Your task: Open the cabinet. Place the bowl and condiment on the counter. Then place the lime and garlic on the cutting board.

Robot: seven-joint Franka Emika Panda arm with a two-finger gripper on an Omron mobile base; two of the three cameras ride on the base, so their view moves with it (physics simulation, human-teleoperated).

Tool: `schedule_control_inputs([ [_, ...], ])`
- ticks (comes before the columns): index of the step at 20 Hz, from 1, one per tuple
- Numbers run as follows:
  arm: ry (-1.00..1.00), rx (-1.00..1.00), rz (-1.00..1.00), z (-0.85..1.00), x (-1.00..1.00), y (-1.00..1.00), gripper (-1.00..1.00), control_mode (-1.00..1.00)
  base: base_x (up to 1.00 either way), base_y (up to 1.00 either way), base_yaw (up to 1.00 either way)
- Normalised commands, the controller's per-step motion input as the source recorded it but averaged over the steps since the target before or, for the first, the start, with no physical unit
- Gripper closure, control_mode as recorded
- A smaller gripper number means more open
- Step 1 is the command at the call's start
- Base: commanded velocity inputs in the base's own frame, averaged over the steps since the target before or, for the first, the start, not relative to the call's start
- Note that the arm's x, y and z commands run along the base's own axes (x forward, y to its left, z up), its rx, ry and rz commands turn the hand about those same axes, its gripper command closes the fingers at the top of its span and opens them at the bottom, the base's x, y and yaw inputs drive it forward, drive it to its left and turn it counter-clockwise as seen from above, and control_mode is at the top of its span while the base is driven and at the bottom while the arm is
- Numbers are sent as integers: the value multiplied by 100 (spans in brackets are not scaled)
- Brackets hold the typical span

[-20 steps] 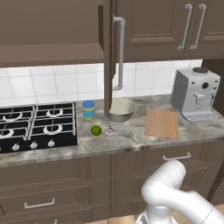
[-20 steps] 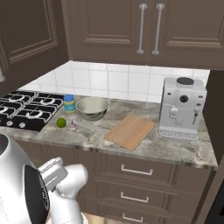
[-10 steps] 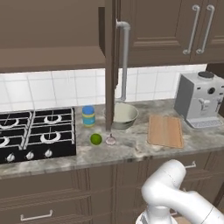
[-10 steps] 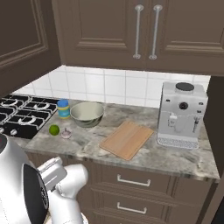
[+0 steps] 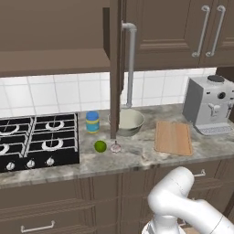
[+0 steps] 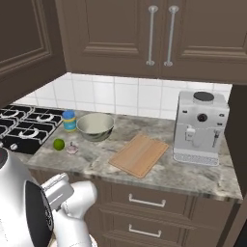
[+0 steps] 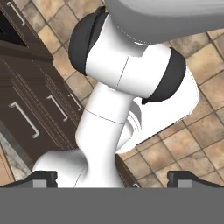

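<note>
**Lime and garlic, left of board**

Lime (image 5: 100, 146) and garlic (image 5: 116, 147) side by side on counter (image 5: 137, 157), beside bowl (image 5: 128, 121) and jar (image 5: 93, 121). Cutting board (image 5: 173, 137) well right. Pincer (image 7: 112, 177) wide, empty, high, aimed floorward.

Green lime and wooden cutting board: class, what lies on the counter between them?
A small pale garlic bulb beside the round green lime, then bare marbled counter up to the flat wooden cutting board.

Glossy white rounded arm (image 5: 183, 201), dark grey joint bands.
</note>
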Motion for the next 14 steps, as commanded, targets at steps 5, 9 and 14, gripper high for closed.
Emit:
schedule_control_inputs([
  [5, 0, 0, 0, 0, 0, 0, -100, 100, 50, -2, 0],
  [9, 0, 0, 0, 0, 0, 0, -100, 100, 49, 0, 0],
  [14, 0, 0, 0, 0, 0, 0, -100, 100, 44, 0, 0],
])
